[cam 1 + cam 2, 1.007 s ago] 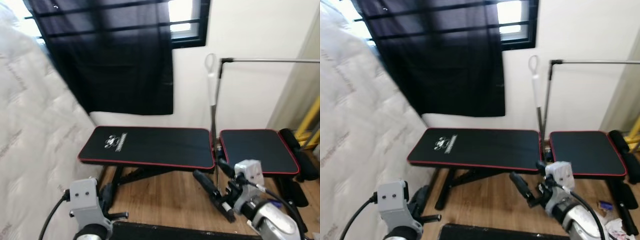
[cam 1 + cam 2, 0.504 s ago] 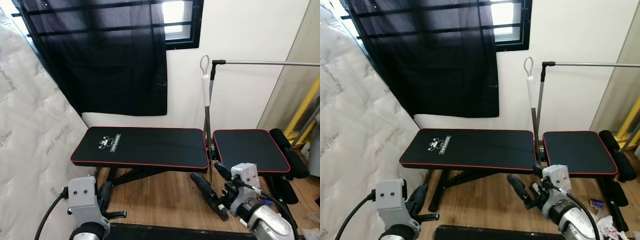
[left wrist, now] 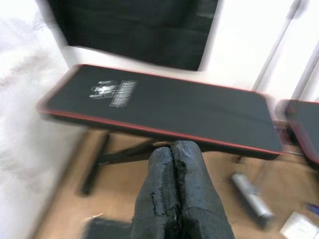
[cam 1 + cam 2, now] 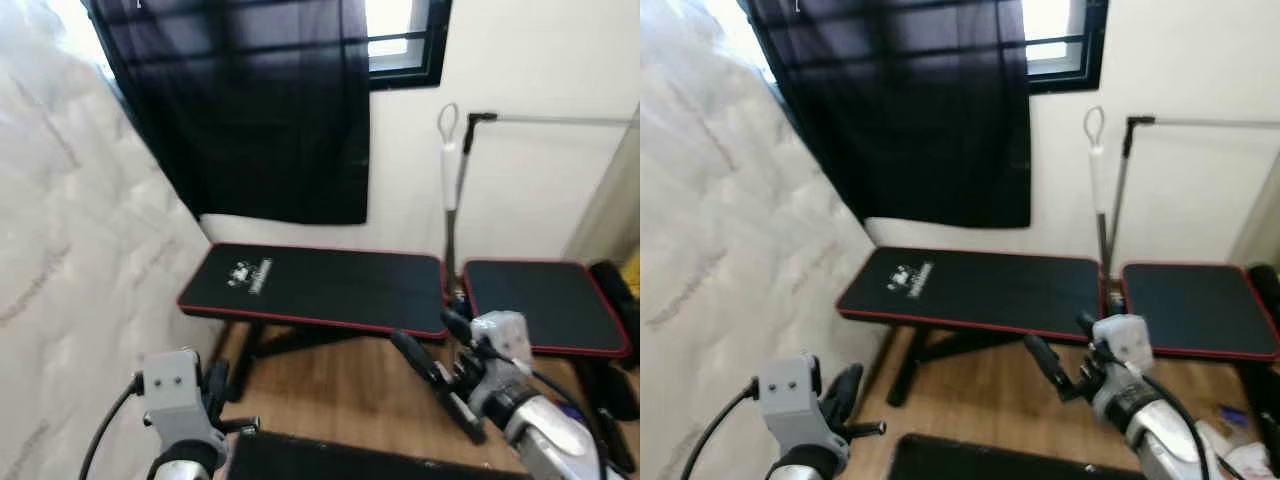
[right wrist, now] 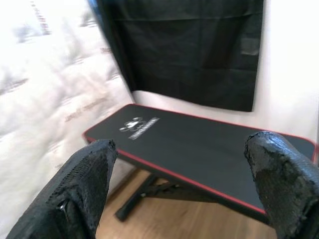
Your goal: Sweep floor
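Against the white back wall, under a window hung with a black curtain (image 4: 250, 110), a black weight bench (image 4: 315, 287) with red piping is seen standing on the wooden floor (image 4: 350, 400), with a second padded section (image 4: 545, 305) at its 3 o'clock and a pale wrapped mattress (image 4: 80, 270) leaning at 9 o'clock. The thing needed for sweeping is taken to be the long-handled tool (image 4: 450, 215) with a white grip and hanging loop, propped upright against the wall in the gap between the two pads; whether its lower end is a broom head cannot be told, since it is hidden behind the bench. Its long axis is set close to vertical, running from 12 to 6 o'clock. From the right gripper (image 4: 440, 375), which is held with its fingers spread wide and empty, the handle lies at about 12 o'clock, just beyond the bench edge. The left gripper (image 3: 174, 189) is seen pressed closed on nothing, low at 7 o'clock and well apart from the handle. The right arm is therefore judged the nearer one, and a forward reach across the gap between the pads is what a grasp would call for.
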Robot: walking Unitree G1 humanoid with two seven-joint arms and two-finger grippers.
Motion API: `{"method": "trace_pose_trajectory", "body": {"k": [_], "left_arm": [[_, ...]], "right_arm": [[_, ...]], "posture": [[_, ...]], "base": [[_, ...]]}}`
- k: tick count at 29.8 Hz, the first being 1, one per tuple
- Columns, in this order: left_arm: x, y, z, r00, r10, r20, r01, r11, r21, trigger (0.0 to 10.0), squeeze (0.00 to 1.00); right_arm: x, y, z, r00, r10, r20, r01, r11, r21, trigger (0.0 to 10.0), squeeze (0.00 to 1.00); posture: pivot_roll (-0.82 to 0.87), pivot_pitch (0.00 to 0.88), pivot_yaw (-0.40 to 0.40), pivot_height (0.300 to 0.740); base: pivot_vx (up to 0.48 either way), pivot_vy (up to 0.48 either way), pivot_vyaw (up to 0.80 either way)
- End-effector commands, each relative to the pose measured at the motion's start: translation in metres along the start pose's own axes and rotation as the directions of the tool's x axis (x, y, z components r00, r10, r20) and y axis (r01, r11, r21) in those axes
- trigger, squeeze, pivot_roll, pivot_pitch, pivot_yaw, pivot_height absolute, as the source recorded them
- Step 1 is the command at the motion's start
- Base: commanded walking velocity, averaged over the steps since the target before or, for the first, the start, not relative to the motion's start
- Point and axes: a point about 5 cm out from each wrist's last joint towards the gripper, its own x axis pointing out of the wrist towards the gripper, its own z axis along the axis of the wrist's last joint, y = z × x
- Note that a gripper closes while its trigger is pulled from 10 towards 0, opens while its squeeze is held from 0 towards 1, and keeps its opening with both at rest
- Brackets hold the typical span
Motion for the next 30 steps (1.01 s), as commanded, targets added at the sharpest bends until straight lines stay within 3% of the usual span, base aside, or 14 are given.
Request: {"method": "trace_pose_trajectory", "body": {"k": [1, 5, 12, 30], "left_arm": [[0.0, 0.002, -0.001, 1.0, -0.006, -0.01, 0.006, 1.0, 0.007, 10.0, 0.0], [0.0, 0.002, -0.001, 1.0, -0.01, -0.01, 0.01, 1.0, 0.006, 10.0, 0.0], [0.0, 0.001, 0.0, 1.0, -0.018, -0.008, 0.018, 1.0, 0.005, 10.0, 0.0], [0.0, 0.001, 0.0, 1.0, -0.03, -0.008, 0.03, 1.0, 0.003, 10.0, 0.0]], "right_arm": [[0.003, 0.004, 0.004, 1.0, 0.013, 0.011, -0.013, 1.0, 0.003, 10.0, 0.0], [0.004, 0.005, 0.006, 1.0, 0.007, 0.012, -0.007, 1.0, -0.009, 10.0, 0.0], [0.005, 0.006, 0.009, 1.0, 0.001, 0.013, -0.001, 1.0, 0.007, 10.0, 0.0], [0.01, 0.003, 0.027, 0.998, -0.002, 0.06, 0.003, 1.0, -0.013, 10.0, 0.0]], "posture": [[-0.15, 0.0, -0.015, 0.74], [-0.15, 0.0, -0.015, 0.74], [-0.15, 0.0, -0.015, 0.74], [-0.15, 0.0, -0.013, 0.74]], "base": [[0.255, 0.0, 0.0], [0.261, 0.0, 0.0], [0.275, 0.0, -0.66], [0.278, 0.0, 0.0]]}}
